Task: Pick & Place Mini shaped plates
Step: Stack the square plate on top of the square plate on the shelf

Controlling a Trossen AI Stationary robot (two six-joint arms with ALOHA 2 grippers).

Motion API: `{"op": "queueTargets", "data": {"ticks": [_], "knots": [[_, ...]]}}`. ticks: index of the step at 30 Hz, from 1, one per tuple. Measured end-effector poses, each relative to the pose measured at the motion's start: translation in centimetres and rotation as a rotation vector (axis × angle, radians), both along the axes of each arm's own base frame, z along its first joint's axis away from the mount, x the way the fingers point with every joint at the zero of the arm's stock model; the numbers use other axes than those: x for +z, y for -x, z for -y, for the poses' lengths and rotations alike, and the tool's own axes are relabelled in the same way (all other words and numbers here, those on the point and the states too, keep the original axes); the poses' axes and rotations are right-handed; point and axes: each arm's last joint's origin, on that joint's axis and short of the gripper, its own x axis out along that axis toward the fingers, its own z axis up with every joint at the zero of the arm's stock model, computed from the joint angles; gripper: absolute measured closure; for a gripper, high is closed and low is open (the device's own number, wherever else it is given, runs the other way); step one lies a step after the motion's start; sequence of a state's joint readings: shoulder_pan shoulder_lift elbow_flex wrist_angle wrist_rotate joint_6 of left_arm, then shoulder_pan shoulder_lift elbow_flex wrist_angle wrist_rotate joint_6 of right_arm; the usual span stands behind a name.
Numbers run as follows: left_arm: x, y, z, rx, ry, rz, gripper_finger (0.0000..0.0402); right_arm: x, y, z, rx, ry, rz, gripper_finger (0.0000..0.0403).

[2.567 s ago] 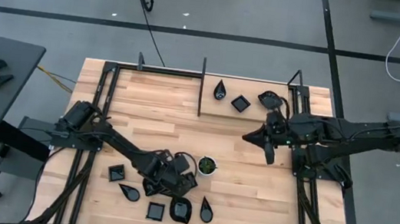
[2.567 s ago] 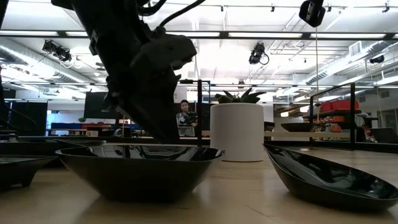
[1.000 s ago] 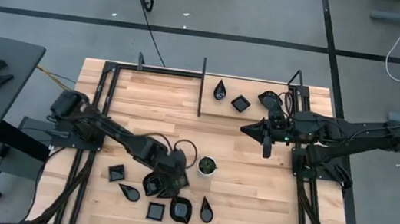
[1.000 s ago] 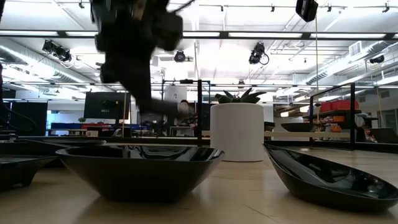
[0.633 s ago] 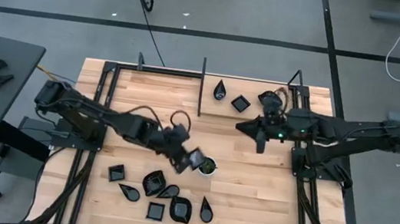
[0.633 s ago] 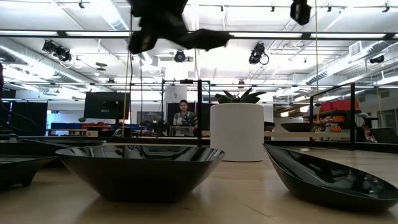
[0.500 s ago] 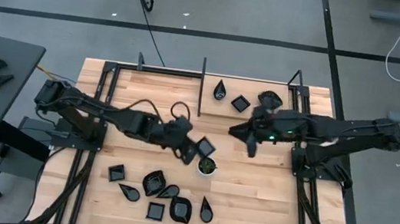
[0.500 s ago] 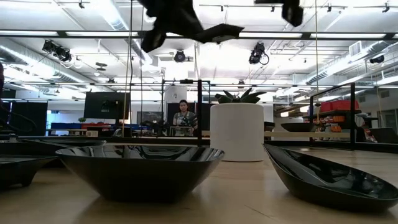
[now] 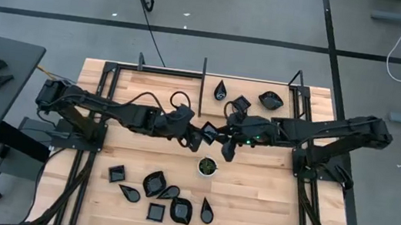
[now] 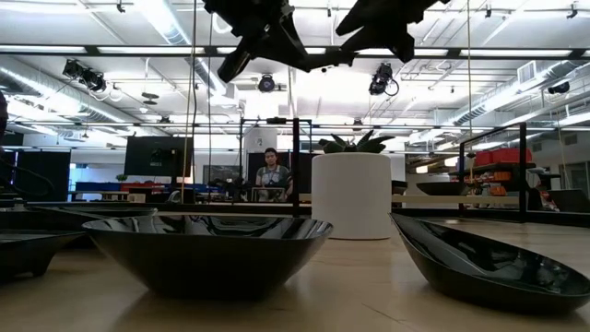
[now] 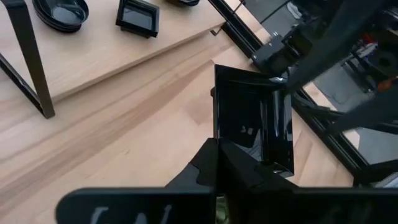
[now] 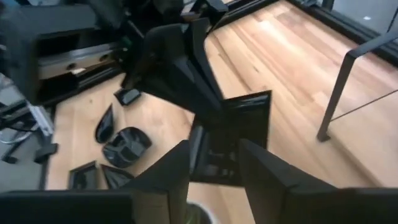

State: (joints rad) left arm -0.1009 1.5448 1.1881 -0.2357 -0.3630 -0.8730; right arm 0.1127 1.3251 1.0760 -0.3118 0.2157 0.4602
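Looks like a mid-air handoff over the middle of the table. The left gripper (image 9: 196, 137) is pinched tight on a square black plate (image 9: 209, 133), holding it up well above the wood. The right gripper (image 9: 226, 138) has its fingers spread and sits right at the plate's far edge; from its own wrist view the plate (image 12: 239, 134) looks to be between the fingers (image 12: 267, 177), though I can't tell if they're touching it. Next move, I'd guess: right closes on the rim, then left lets go. The far pile (image 9: 242, 102) has three stacks of plates, the near pile (image 9: 154, 183) several more, beside the white cup (image 9: 207, 165).
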Motion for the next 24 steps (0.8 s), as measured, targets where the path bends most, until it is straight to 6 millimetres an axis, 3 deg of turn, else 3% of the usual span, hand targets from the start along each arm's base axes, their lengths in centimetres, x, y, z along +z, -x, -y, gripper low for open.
{"op": "queueTargets", "data": {"ticks": [13,24], "knots": [[-0.02,0.01,0.10,-0.016,-0.021,-0.009,0.0386,-0.30,-0.28,0.20,0.014,0.183,-0.030,0.0308],[-0.08,0.03,0.10,-0.043,-0.065,-0.030,0.0386,-0.63,-0.47,0.21,0.003,0.179,-0.042,0.0242]]}}
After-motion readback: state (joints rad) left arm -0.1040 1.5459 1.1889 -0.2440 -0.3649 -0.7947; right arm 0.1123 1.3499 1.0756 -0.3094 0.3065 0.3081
